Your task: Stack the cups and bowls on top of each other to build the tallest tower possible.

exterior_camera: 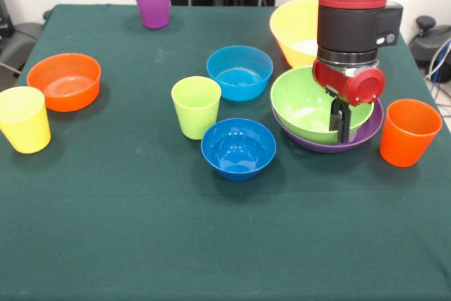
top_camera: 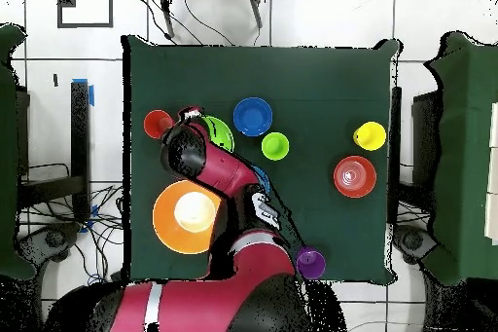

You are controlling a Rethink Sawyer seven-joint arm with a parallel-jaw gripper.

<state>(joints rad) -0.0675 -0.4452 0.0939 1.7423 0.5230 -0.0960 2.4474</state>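
The lime green bowl (exterior_camera: pixel 304 107) sits nested in the purple bowl (exterior_camera: pixel 331 143) at the right. My gripper (exterior_camera: pixel 341 122) stands over the green bowl's near right rim, one finger inside and one outside, shut on the rim. The large yellow-orange bowl (exterior_camera: pixel 294 29) is behind it. The orange cup (exterior_camera: pixel 409 132) stands to the right. The light blue bowl (exterior_camera: pixel 239 72), dark blue bowl (exterior_camera: pixel 238 147) and lime green cup (exterior_camera: pixel 196 106) are in the middle. The small orange bowl (exterior_camera: pixel 65 81) and yellow cup (exterior_camera: pixel 25 119) are at the left. The purple cup (exterior_camera: pixel 152 3) is far back.
The green-clothed table (exterior_camera: pixel 141 244) has open cloth along its near side. In the overhead view my arm (top_camera: pixel 209 167) covers the light blue bowl and part of the green bowl (top_camera: pixel 222 133); the yellow-orange bowl (top_camera: pixel 187 216) lies beside the arm.
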